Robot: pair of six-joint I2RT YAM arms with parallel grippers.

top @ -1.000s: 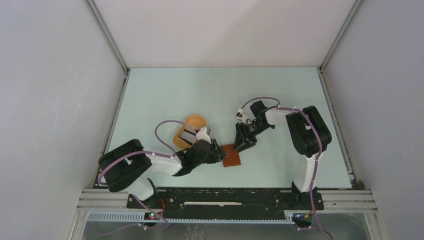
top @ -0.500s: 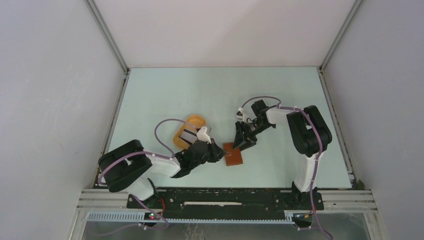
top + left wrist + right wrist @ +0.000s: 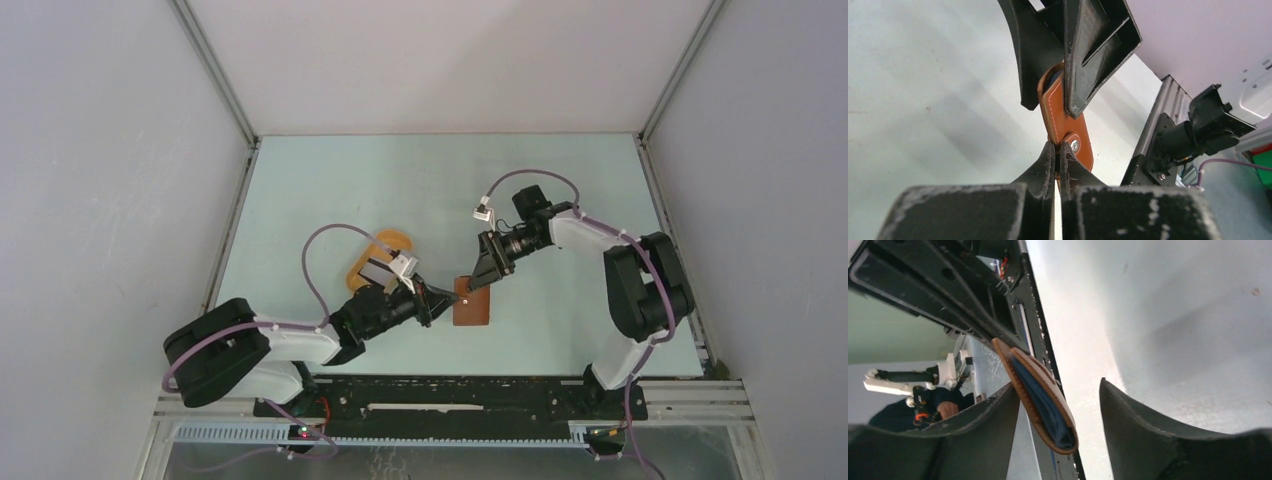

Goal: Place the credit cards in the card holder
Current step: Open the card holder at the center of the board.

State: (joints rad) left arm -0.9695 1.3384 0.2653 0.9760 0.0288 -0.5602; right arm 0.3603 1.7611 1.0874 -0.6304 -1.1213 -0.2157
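Credit cards point(image 3: 377, 271) sit in orange tray point(image 3: 392, 234), none loaded as far as I can see. My left claw point(image 3: 443, 299) is pinched tight on the snap tab of the card holder point(image 3: 474, 310), near mid-table. My right claw point(image 3: 478, 283) straddles its far edge, jaws apart, gripping nothing. Left to do: open holder, fetch cards.

A robotics lab cell: plain white walls point(image 3: 110, 200), aluminium framing point(image 3: 212, 75), pale green table point(image 3: 400, 180).

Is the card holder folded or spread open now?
Folded. The card holder shows two brown covers close together, with blue lining between them.
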